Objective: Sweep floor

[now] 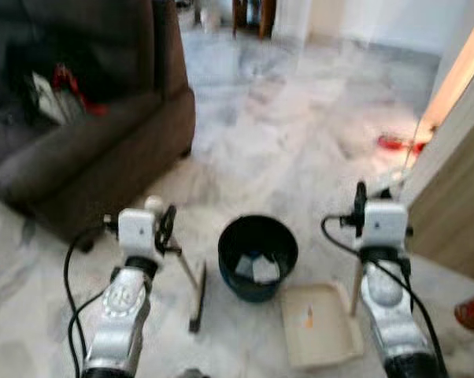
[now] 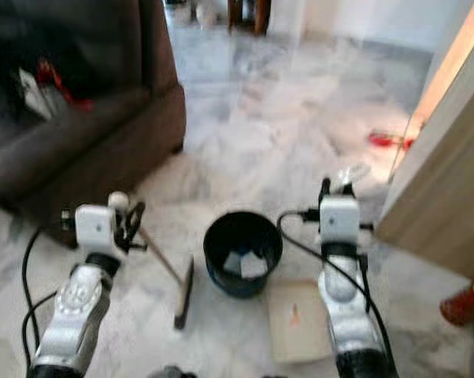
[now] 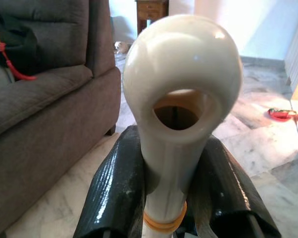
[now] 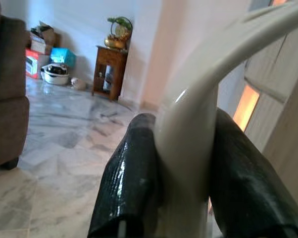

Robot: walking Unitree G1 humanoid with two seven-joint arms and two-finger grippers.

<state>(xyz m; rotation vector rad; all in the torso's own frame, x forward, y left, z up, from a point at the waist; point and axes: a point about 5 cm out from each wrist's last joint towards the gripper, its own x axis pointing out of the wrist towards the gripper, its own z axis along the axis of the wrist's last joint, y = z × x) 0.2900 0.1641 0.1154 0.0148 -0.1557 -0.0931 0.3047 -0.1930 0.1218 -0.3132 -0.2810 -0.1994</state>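
Observation:
My left gripper [image 1: 168, 228] is shut on the cream broom handle [image 3: 181, 74], just under its looped end. The handle slants down to the dark broom head [image 1: 198, 295], which rests on the marble floor left of a black bin [image 1: 257, 256]. White paper scraps lie inside the bin. My right gripper [image 1: 361, 197] is shut on the upright cream handle [image 4: 188, 124] of the dustpan [image 1: 320, 323]. The pan lies flat on the floor right of the bin, with a small orange bit in it.
A dark grey sofa [image 1: 79, 142] with a bag on it stands at the left. A wooden panel [image 1: 457, 197] closes off the right side. Red slippers [image 1: 394, 143] lie farther ahead. A wooden side table [image 4: 109, 69] and boxes stand by the far wall.

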